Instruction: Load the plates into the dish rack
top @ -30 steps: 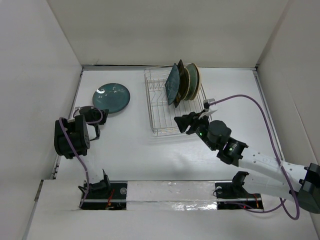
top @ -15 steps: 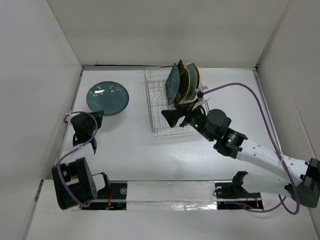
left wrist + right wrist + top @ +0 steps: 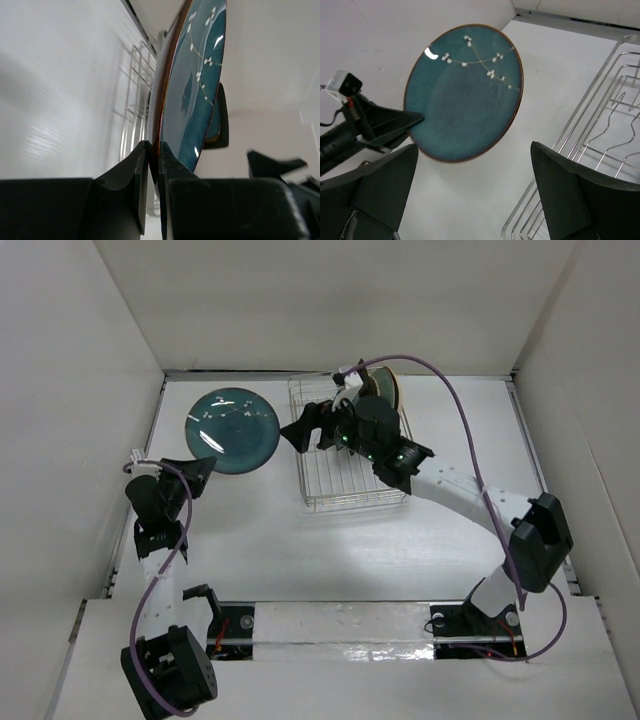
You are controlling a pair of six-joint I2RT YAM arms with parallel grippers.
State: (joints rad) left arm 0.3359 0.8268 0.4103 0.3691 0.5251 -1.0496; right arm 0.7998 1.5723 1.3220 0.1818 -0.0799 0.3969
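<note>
While the left gripper [image 3: 153,150] pinches the rim of the dark teal plate [image 3: 232,430], holding it raised just left of the dish rack [image 3: 345,495], the right gripper [image 3: 308,425] gapes wide facing it, probably to take it over; other plates [image 3: 385,388] stand racked.

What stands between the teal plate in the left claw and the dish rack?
Only the right claw, open and facing the teal plate at the dish rack left edge. The left claw grips the plate's rim; nothing else visible lies between.
</note>
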